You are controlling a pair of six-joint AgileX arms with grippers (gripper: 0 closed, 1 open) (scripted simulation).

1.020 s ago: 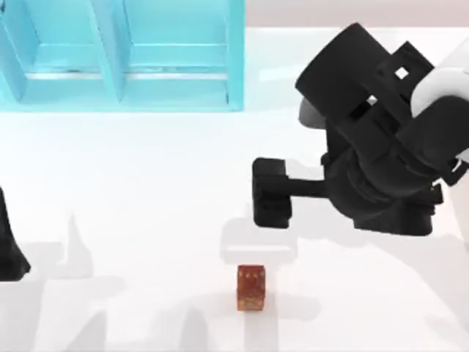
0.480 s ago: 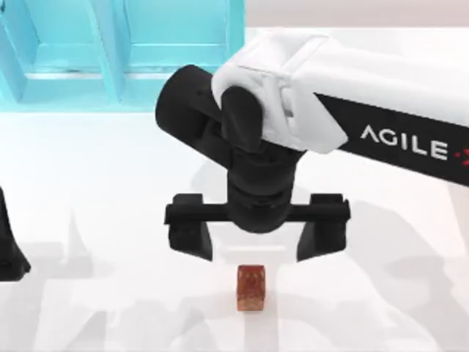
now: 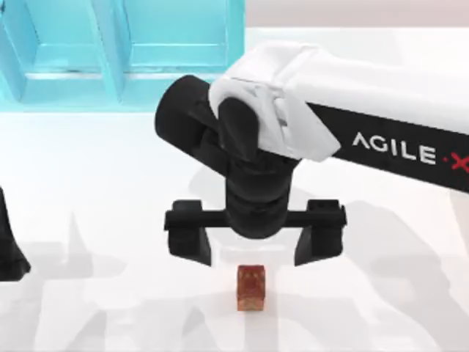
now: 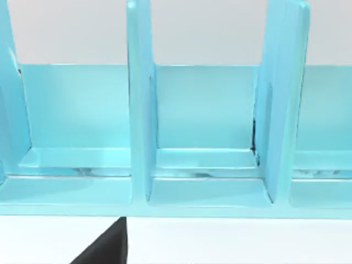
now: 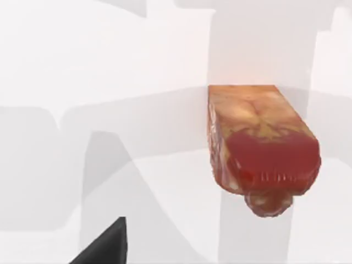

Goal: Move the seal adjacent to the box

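The seal [image 3: 250, 287], a small upright reddish-brown block with golden patterning, stands on the white table near the front edge. In the right wrist view the seal [image 5: 261, 146] is close by. My right gripper [image 3: 254, 240] hangs just behind and above it, open, with its black fingers [image 3: 189, 238] spread far wider than the seal. The box [image 3: 124, 55], light cyan with upright dividers, sits at the back left, and in the left wrist view the box [image 4: 198, 137] is close up. My left gripper [image 3: 7, 242] is parked at the left edge.
The right arm's white and black link [image 3: 381, 132] reaches in from the right across the table's middle. Bare white table [image 3: 110, 176] lies between the box and the seal.
The right arm swung in from the right, and its gripper turned so that its fingers stand spread on either side above the seal. The seal and the left arm have not moved.
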